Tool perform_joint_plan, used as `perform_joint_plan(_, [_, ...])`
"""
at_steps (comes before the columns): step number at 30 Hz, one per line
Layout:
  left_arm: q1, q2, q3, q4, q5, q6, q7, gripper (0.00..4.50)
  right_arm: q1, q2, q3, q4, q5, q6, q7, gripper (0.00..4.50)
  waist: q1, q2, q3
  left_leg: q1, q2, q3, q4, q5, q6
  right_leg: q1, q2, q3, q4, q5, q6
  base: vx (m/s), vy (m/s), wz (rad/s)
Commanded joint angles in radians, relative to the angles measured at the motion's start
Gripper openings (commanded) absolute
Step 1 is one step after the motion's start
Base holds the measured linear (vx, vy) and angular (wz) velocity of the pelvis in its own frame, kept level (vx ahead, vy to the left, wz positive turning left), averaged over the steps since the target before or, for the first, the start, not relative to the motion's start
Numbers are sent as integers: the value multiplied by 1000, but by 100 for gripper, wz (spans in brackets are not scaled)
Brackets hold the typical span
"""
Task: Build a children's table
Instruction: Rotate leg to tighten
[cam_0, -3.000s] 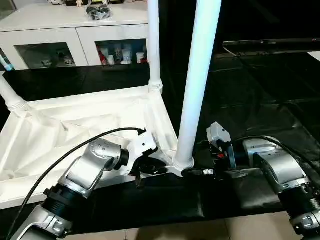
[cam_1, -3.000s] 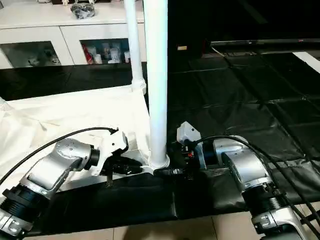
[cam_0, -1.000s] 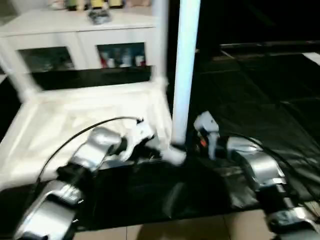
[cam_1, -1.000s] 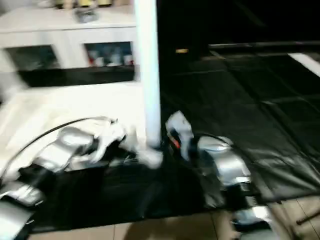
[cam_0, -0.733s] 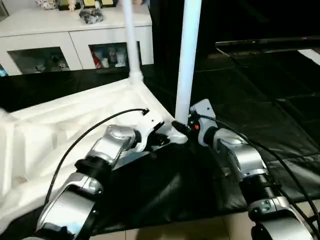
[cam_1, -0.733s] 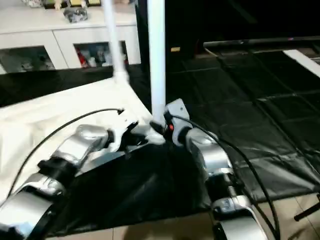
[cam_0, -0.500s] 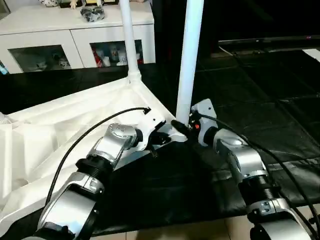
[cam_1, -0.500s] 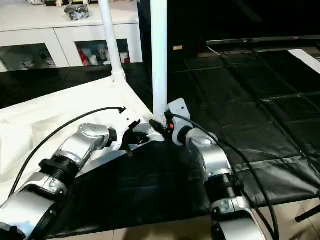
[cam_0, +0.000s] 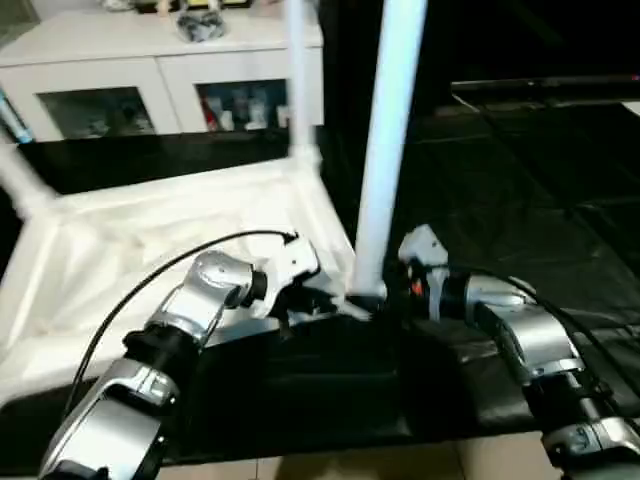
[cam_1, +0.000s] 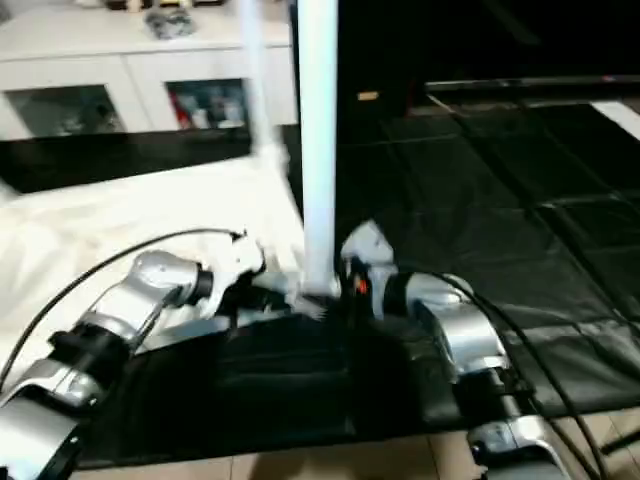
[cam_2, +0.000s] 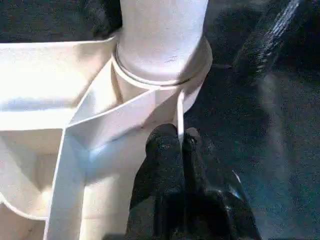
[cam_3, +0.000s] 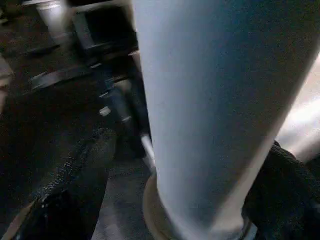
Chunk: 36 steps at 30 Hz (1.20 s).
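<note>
The white table top (cam_0: 150, 240) lies upside down on a black mat, ribbed side up. The near leg (cam_0: 385, 150) stands in its corner socket (cam_0: 362, 300). A second leg (cam_0: 297, 80) rises at the far corner and a third (cam_0: 20, 185) at the left. My left gripper (cam_0: 318, 300) is at the near corner, and in the left wrist view the left gripper (cam_2: 181, 142) is shut on the thin rim (cam_2: 179, 112) beside the socket. My right gripper (cam_0: 392, 300) is at the leg's base. Its fingers (cam_3: 85, 165) straddle the leg (cam_3: 210, 100) with a gap.
A white cabinet (cam_0: 150, 60) with glass doors stands along the back. The black mat (cam_0: 520, 200) spreads to the right and behind. A strip of pale floor (cam_0: 350, 465) shows at the near edge. Cables run along both forearms.
The table top has swung round with its legs and blurred, so the table was turned. Both grippers stay at the near corner socket, the left still pinching the rim.
</note>
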Motion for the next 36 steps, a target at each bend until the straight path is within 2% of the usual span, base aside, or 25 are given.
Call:
perform_joint_plan(1, [-6, 12, -40, -41, 5, -54, -88, 0, -4, -31, 15, -33, 27, -24, 95, 394, -1, -4, -67, 3, 23, 4, -69, -188, 78, 57, -47, 46, -69, -238, -232, 0, 0, 0])
perform_joint_plan(4, [-3, 23, -49, -40, 8, -75, -117, 0, -6, -52, 25, -35, 38, -39, 147, 394, 9, -6, -68, 1, 22, 4, -68, -181, 80, 59, -47, 47, -64, -215, -236, 0, 0, 0])
perform_joint_plan(5, [-1, 27, -55, -43, 9, -83, -131, 0, -6, -59, 28, -35, 45, -36, 167, 394, 11, -11, -67, -1, 22, 5, -69, -178, 77, 59, -48, 47, -64, -221, -233, 0, 0, 0])
perform_joint_plan(8, [10, 49, -71, -70, 3, -100, -192, 0, -14, -75, 42, -32, 66, -24, 232, 394, 14, -11, -68, -2, 22, 3, -69, -172, 76, 62, -51, 47, -65, -247, -224, 0, 0, 0])
perform_joint_plan(11, [15, 60, -79, -83, 2, -107, -213, 0, -20, -79, 47, -28, 72, -15, 261, 361, 14, -12, -66, -4, 22, 4, -70, -166, 77, 59, -50, 47, -66, -260, -219, 0, 0, 0])
perform_joint_plan(13, [21, 68, -85, -93, 2, -115, -227, 0, -26, -85, 57, -19, 74, -16, 290, 358, 14, -12, -65, -4, 21, 4, -70, -175, 73, 59, -50, 46, -69, -282, -213, 0, 0, 0])
perform_joint_plan(14, [23, 69, -86, -95, 2, -116, -228, 0, -26, -86, 59, -18, 73, -18, 294, 342, 15, -15, -65, -3, 23, 2, -72, -178, 70, 59, -51, 46, -68, -295, -208, 0, 0, 0])
perform_joint_plan(17, [25, 69, -87, -97, 1, -121, -231, 0, -29, -86, 60, -10, 72, -27, 300, 311, 15, -15, -66, -3, 22, 3, -70, -165, 68, 58, -50, 47, -69, -290, -206, 0, 0, 0])
perform_joint_plan(21, [29, 67, -87, -106, 1, -122, -229, 0, -34, -83, 64, -1, 71, -32, 309, 276, 15, -16, -67, -4, 22, 3, -69, -152, 71, 58, -49, 47, -65, -268, -211, 0, 0, 0])
perform_joint_plan(30, [31, 64, -78, -103, 3, -112, -206, 0, -31, -82, 74, -6, 77, -22, 327, 209, 16, -18, -67, -4, 21, 4, -69, -151, 71, 58, -49, 47, -67, -290, -202, 0, 0, 0])
perform_joint_plan(33, [21, 41, -51, -80, 0, -66, -143, 0, -18, -71, 70, -29, 88, 11, 306, 203, 16, -15, -67, -3, 21, 4, -68, -147, 71, 57, -48, 47, -66, -279, -206, 0, 0, 0])
perform_joint_plan(34, [21, 41, -51, -80, 0, -66, -143, 0, -18, -71, 70, -29, 88, 11, 306, 202, 15, -17, -66, -4, 21, 5, -68, -148, 71, 58, -48, 47, -67, -279, -207, 0, 0, 0])
perform_joint_plan(36, [8, 16, -24, -63, -7, -23, -82, 0, -1, -50, 64, -52, 85, 48, 244, 201, 16, -16, -64, -4, 20, 4, -69, -161, 67, 58, -49, 46, -71, -311, -198, 0, 0, 0])
